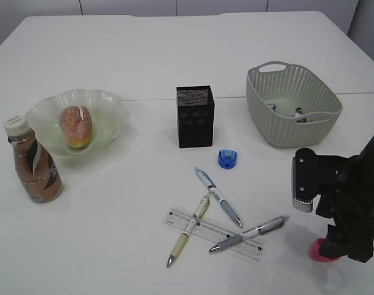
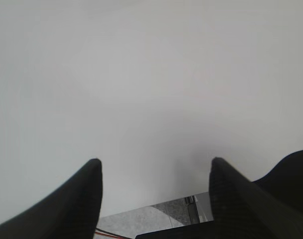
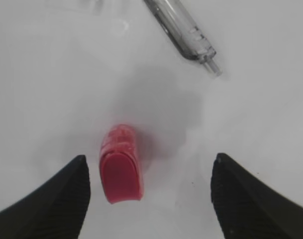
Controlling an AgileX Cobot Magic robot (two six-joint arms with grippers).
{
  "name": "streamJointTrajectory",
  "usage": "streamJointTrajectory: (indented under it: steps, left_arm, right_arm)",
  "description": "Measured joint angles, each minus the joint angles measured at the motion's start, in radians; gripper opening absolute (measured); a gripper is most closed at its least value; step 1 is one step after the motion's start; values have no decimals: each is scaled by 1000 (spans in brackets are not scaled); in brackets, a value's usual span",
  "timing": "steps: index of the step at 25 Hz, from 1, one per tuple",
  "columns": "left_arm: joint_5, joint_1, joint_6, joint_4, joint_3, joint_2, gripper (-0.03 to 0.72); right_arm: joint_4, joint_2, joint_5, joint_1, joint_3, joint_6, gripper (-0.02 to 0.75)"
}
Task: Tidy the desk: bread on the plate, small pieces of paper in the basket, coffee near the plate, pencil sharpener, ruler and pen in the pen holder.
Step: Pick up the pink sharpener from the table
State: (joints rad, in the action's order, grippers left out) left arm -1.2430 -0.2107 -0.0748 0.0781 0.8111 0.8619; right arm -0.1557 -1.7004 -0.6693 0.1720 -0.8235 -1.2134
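Right pincer [image 3: 149, 199] stands wide open, lowered over a pink pencil sharpener [image 3: 121, 164] lying on the white table [image 1: 113, 246]. The sharpener sits between the fingers, nearer the left one, and nothing grips it. The end of a clear grey pen [image 3: 183, 32] lies just beyond it.

Left pincer [image 2: 156, 199] is open and empty above bare table.

Exterior view:
- Bread [image 1: 75, 126] rests in the pale green plate [image 1: 110, 104].
- Coffee bottle [image 1: 34, 163] stands upright just beside the plate.
- Black mesh pen holder [image 1: 195, 117] stands mid-table.
- Blue pencil sharpener [image 1: 227, 159] lies near it.
- Two pens lie across a clear ruler [image 1: 212, 234], a third just behind it.
- Basket [image 1: 294, 104] holds small items, too small to identify.
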Motion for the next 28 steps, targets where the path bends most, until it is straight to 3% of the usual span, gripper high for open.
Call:
streamJointTrajectory:
  steps: [28]
  left_arm:
    - [0,0,0,0,0,0,486]
  right_arm:
    - [-16,-67,18,0,0,-6,583]
